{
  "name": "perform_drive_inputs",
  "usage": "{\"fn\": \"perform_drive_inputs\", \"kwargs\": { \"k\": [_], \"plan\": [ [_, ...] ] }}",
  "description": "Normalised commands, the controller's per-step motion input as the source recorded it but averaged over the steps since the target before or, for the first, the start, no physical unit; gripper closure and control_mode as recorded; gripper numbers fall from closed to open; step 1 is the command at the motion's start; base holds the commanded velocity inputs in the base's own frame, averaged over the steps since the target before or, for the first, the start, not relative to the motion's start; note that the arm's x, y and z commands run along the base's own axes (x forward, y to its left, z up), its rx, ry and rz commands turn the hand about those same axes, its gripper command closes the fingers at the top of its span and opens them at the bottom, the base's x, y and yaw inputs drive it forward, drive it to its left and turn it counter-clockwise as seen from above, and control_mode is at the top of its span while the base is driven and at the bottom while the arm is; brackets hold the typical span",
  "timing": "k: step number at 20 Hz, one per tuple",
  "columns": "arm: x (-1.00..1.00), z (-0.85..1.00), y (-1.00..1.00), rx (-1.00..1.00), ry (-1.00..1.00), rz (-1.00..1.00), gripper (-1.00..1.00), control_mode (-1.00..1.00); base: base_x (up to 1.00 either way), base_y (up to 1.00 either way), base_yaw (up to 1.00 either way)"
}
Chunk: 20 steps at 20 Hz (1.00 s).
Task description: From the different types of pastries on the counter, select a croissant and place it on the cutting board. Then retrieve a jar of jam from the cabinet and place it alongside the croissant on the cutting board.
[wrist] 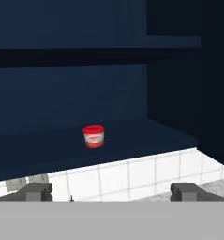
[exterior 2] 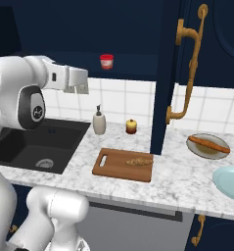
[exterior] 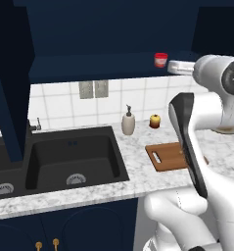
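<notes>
Ample shelf (wrist: 48,150) around jar of jam (wrist: 93,136)

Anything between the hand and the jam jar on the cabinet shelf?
Nothing visible. The jam jar stands alone on the open cabinet shelf, straight ahead of the open hand, with the door swung off to the side.

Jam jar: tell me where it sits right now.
The jam jar stands alone on the lower shelf of the open cabinet, above the tiled wall behind the soap dispenser, ahead of the open claw.
</notes>
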Motion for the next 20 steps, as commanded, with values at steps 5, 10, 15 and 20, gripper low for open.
{"fn": "perform_drive_inputs", "kwargs": {
  "k": [5, 10, 15, 20],
  "plan": [
    [0.09, 0.00, 0.00, 0.05, -0.07, 0.00, -1.00, -1.00, 0.00, 0.00, 0.00],
    [0.30, 0.00, 0.00, 0.07, -0.01, 0.00, -1.00, -1.00, 0.00, 0.00, 0.00],
    [0.55, 0.00, 0.05, 0.02, 0.03, 0.00, -1.00, -1.00, 0.00, 0.00, 0.00],
    [0.52, 0.00, 0.03, -0.01, 0.11, 0.00, -1.00, -1.00, 0.00, 0.00, 0.00]
  ]
}}
